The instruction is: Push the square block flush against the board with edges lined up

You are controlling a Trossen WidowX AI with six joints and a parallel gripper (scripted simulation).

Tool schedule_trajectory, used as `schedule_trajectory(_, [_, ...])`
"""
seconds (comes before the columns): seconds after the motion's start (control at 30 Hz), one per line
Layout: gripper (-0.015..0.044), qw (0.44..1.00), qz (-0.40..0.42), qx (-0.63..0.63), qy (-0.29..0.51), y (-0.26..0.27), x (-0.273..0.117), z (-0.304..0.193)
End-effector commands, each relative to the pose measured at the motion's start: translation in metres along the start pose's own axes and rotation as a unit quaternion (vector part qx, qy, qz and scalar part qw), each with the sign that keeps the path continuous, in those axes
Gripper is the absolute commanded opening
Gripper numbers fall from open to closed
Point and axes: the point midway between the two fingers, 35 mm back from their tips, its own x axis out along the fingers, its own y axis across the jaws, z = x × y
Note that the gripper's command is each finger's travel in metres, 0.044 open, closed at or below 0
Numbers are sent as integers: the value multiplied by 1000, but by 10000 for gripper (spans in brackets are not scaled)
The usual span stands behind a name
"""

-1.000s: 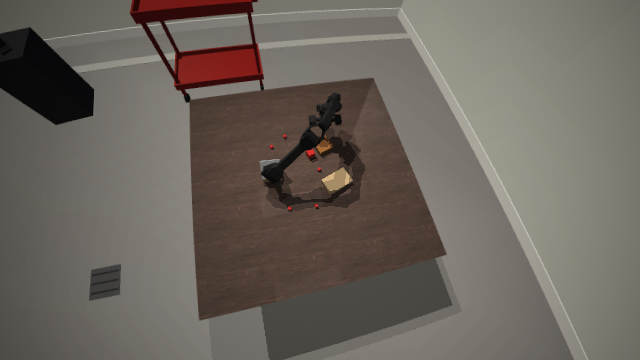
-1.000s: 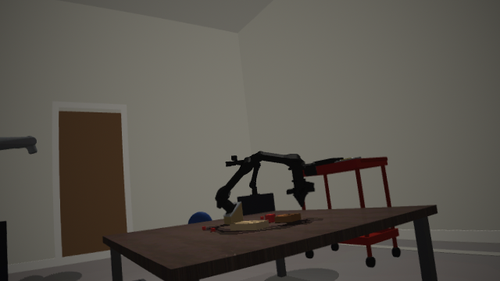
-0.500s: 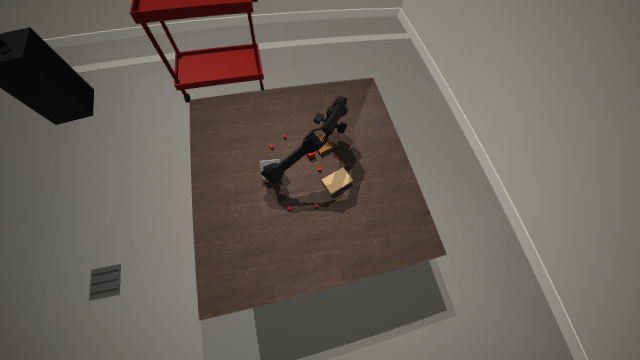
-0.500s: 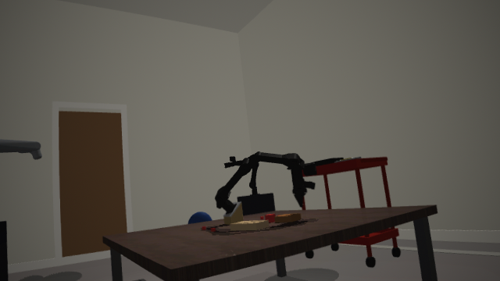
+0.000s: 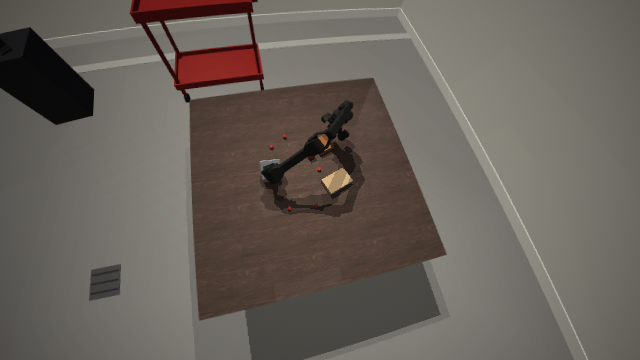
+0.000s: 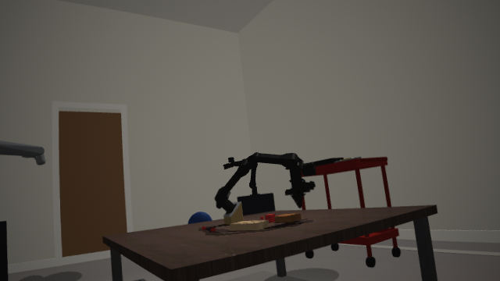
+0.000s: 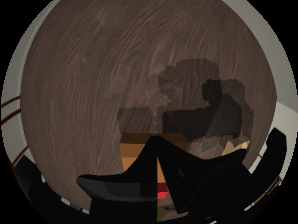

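Observation:
An orange-brown flat block (image 5: 326,142) (image 6: 287,218) lies partly hidden under the arm. A red block (image 6: 269,218) (image 7: 161,194) is close beside it; whether they touch is not clear. A pale tan flat piece (image 5: 337,181) (image 6: 248,225) (image 7: 236,147) lies apart from both, its top flat. Which of these is the square block and which the board is not plain. My gripper (image 6: 300,206) (image 7: 154,139) is shut and holds nothing. It points down above the table, near the orange-brown block, and hides part of it in the wrist view.
Small red cubes lie scattered on the wooden table (image 5: 240,250) (image 6: 156,251), two of them (image 5: 284,136) (image 5: 271,147) left of the arm. One (image 5: 319,169) is near the tan piece, and two more (image 5: 289,208) (image 5: 316,206) are below. The arm's base (image 5: 272,173) stands at centre left.

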Motion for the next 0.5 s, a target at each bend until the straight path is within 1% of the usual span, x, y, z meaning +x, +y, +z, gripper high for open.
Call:
schedule_trajectory(0.0, [0, 1000, -1, 30, 0, -5, 0, 1])
schedule_trajectory(0.13, [0, 1000, -1, 31, 0, -5, 2, 1])
schedule_trajectory(0.3, [0, 999, -3, 54, 0, -9, 53, 2])
schedule_trajectory(0.47, [0, 998, -3, 55, 0, -9, 55, 1])
